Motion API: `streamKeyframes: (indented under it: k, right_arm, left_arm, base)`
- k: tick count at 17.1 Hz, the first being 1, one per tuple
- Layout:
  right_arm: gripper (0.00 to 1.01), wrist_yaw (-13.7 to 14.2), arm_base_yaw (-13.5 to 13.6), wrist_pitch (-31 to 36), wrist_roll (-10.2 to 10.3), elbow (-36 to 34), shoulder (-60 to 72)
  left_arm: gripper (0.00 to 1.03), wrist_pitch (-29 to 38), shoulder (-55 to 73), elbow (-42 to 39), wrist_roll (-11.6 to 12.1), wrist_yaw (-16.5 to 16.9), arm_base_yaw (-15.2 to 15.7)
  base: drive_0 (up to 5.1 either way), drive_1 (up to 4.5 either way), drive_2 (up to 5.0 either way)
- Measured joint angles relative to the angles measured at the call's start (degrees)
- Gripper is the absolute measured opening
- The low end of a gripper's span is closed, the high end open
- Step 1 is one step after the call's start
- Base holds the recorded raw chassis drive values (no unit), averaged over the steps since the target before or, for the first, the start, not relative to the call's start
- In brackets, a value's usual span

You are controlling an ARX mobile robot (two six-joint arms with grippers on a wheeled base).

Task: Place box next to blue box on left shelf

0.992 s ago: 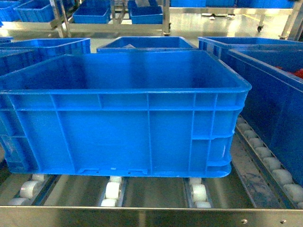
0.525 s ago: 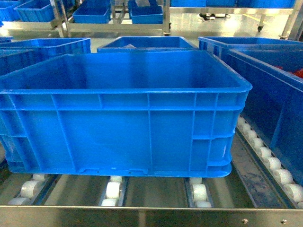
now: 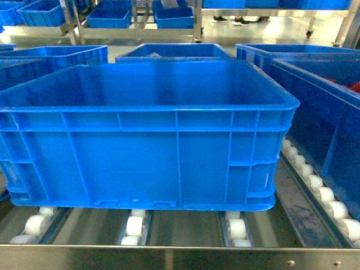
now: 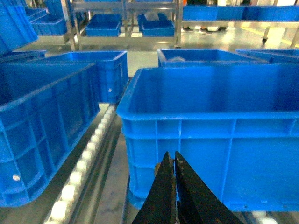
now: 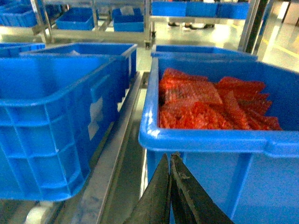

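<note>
**Box parked on the rollers**

Since a second ago our box (image 3: 152, 135) has barely shifted; it sits on the left shelf (image 3: 180, 256) between neighbouring blue crates (image 4: 42, 126). Left gripper (image 4: 172, 161) and right gripper (image 5: 169, 163) are clenched, empty. It could roll forward.

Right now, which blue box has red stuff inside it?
The crate on the right, beside the middle box. It is full of crinkly red packets. The middle box is empty.
</note>
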Motion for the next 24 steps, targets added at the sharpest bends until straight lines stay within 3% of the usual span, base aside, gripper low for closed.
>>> streamKeyframes:
  k: [8, 17, 19, 24]
  right_arm:
    - [0.01, 0.00, 0.00, -16.57, 0.00, -0.02, -19.34]
    - [0.01, 0.00, 0.00, -27.76, 0.00, -0.02, -30.64]
    - [0.01, 0.02, 0.00, -38.14, -0.02, -0.02, -38.36]
    - [0.01, 0.04, 0.00, -38.10, 0.00, -0.02, -40.15]
  left_arm:
    - [0.02, -17.62, -18.67, -0.07, 0.00, -0.02, 0.00]
    - [0.02, -28.72, -29.99, -0.07, 0.00, 0.00, 0.00]
    - [0.02, -39.39, -37.24, -0.04, 0.00, -0.04, 0.00]
    - [0.02, -39.30, -39.21, -0.04, 0.11, -0.09, 0.00]
  base:
    - [0.0, 0.00, 0.0]
    - [0.0, 0.00, 0.0]
    - [0.0, 0.00, 0.0]
    - [0.0, 0.00, 0.0]
